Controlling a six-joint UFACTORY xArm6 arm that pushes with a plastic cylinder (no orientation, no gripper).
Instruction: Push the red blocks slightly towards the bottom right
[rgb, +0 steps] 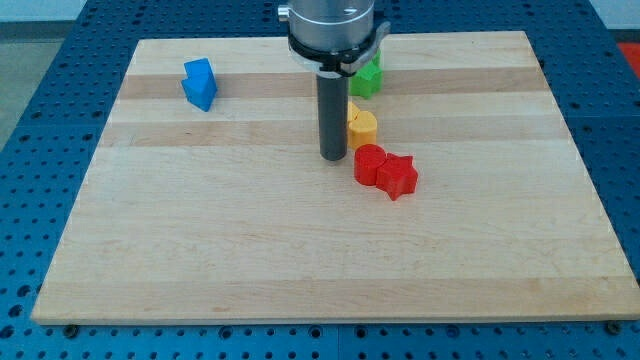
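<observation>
Two red blocks lie touching near the board's middle: a round red block (368, 163) and a red star block (398, 176) at its lower right. My tip (333, 157) stands just to the left of the round red block, a small gap apart. A yellow block (361, 124) sits right above the red pair, next to the rod on its right.
A green block (368, 76) lies near the view's top, partly hidden behind the arm's head. A blue block (201, 84) sits at the upper left. The wooden board (300, 260) rests on a blue perforated table.
</observation>
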